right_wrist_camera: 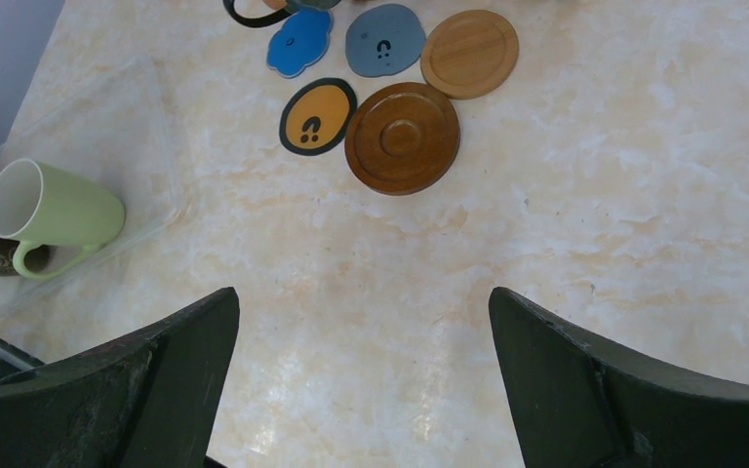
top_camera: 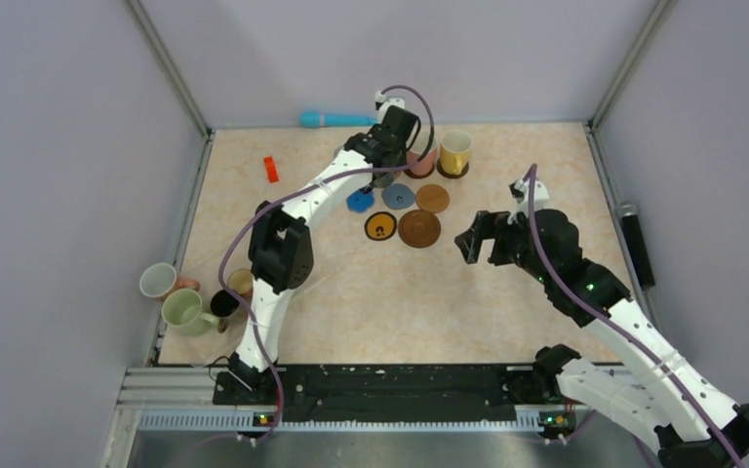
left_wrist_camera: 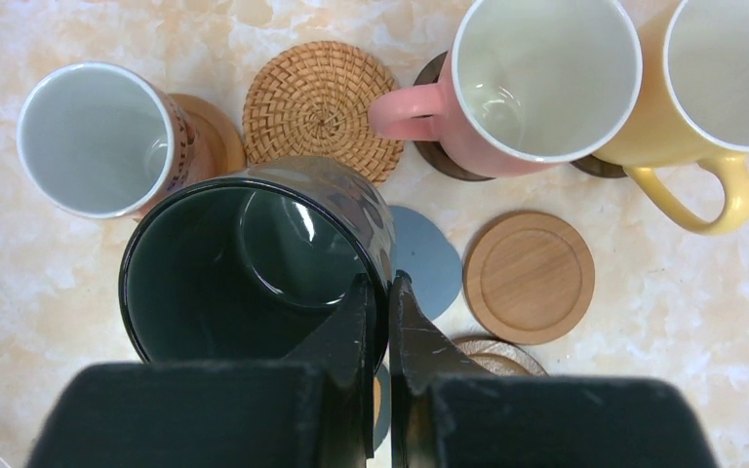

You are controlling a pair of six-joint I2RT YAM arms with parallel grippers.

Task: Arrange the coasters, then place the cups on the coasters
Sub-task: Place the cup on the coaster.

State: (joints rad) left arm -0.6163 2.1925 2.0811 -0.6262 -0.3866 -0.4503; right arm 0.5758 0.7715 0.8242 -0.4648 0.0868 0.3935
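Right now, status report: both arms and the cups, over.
Left fingers shut on black cup rim. Right fingers open, empty, over table. Pink cup, yellow cup on coasters. Woven coaster free, pink handle crowding it.

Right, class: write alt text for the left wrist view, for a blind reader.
The left gripper pinches the rim of a black mug. Beyond, a pink mug and a yellow mug stand on dark coasters; a woven coaster lies bare.

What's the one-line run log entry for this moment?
left tool: shut on black mug rim; right tool: open, empty; woven coaster: bare
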